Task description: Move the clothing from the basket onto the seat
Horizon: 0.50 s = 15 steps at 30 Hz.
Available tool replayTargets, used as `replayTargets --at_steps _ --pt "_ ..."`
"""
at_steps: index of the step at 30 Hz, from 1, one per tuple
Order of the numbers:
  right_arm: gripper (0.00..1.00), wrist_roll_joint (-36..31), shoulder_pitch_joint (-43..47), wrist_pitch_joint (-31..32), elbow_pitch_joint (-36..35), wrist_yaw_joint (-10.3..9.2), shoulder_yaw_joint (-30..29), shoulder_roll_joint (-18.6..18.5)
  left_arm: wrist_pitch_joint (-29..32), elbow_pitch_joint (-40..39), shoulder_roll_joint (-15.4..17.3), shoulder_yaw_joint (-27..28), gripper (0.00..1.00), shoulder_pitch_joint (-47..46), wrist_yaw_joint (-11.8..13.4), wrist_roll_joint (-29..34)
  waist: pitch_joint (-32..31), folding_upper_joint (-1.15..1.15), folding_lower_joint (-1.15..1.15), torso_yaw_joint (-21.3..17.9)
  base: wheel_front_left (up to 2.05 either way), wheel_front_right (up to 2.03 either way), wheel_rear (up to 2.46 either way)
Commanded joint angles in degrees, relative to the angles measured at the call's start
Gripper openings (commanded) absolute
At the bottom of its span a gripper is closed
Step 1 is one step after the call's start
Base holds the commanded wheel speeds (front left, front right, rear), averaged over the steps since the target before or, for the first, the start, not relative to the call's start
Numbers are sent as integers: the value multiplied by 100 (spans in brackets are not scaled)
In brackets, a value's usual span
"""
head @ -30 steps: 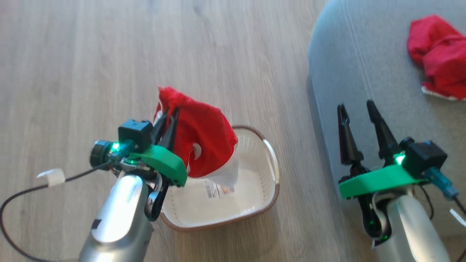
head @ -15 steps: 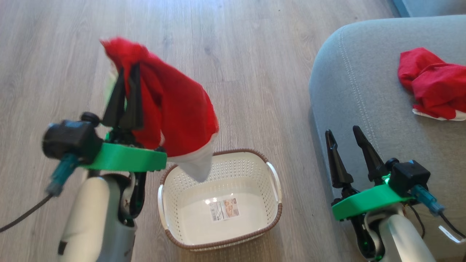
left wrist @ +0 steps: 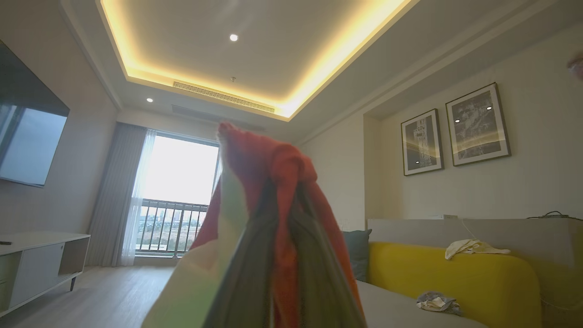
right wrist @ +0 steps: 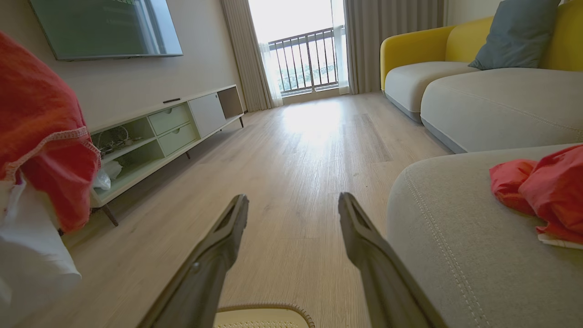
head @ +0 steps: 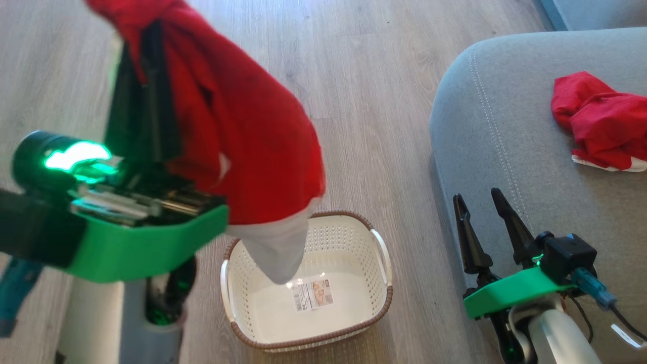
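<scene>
- Flooring of pale wood-grain planks (head: 364,101) runs under everything. We take the small cream-white perforated plastic basket (head: 376,308), a rounded rectangle with a brown braided rim, as our landmark standing on it.
- Beyond the basket the room holds a low pale cabinet (right wrist: 182,123) along one wall and a dark wall screen (right wrist: 104,27) above it. There is also a balcony window (right wrist: 305,54) with grey curtains and a yellow-backed sofa (right wrist: 419,45).
- A paper label (head: 313,296) lies flat on the basket's bare bottom, and white handles sit at its two short sides.
- Right of the basket stands the large grey upholstered seat (head: 505,131), rounded at the corner, with a pale stitched seam.
- One crumpled bright red soft garment (head: 596,119) with a white edge rests on the seat, well right of the basket.
- Above the basket and to its left, our left gripper (head: 144,45) pinches the other bright red garment (head: 252,131), whose white cuff dangles over the basket's opening.
- Just right of the basket, by the seat's edge, our right gripper (head: 477,196) holds nothing, its dark tapered fingers spread.
</scene>
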Motion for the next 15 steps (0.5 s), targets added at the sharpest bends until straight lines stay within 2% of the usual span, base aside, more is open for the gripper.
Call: replayTargets --at_steps 1,6,10,15 --pt "100 -20 -110 -29 -165 -1 109 -44 -28 -243 66 66 0 -303 -4 -26 -3 0 1 4 0 0 0" --pt "100 -50 -100 -29 -172 -1 120 -11 -28 -337 66 -502 0 -274 -211 -5 6 0 1 -1 0 0 0" --pt "100 -65 -95 -29 -188 -1 97 2 -28 -332 66 -993 0 -179 -564 119 29 0 1 -9 0 0 0" --pt "100 -72 -101 -29 -213 -1 35 15 -28 -206 65 -1435 0 7 -791 96 68 0 1 -23 0 0 0"
